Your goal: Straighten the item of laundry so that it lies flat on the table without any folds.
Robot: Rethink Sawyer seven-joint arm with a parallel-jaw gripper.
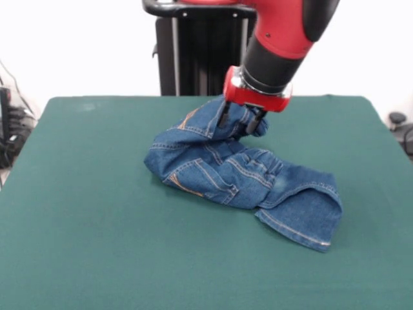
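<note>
The small blue denim jeans lie crumpled in the middle of the dark green table. Orange-tan stitching and a pocket show at their near left. One hemmed leg end reaches out to the near right. The far part of the jeans is bunched and pulled up. My gripper comes down from above at that far end, with its two dark fingers on either side of the raised fold, shut on the denim. The fingertips are partly hidden in the cloth.
The robot's black pedestal stands behind the table's far edge. Cables and dark equipment sit off the table's left side, and a small dark object sits off its right.
</note>
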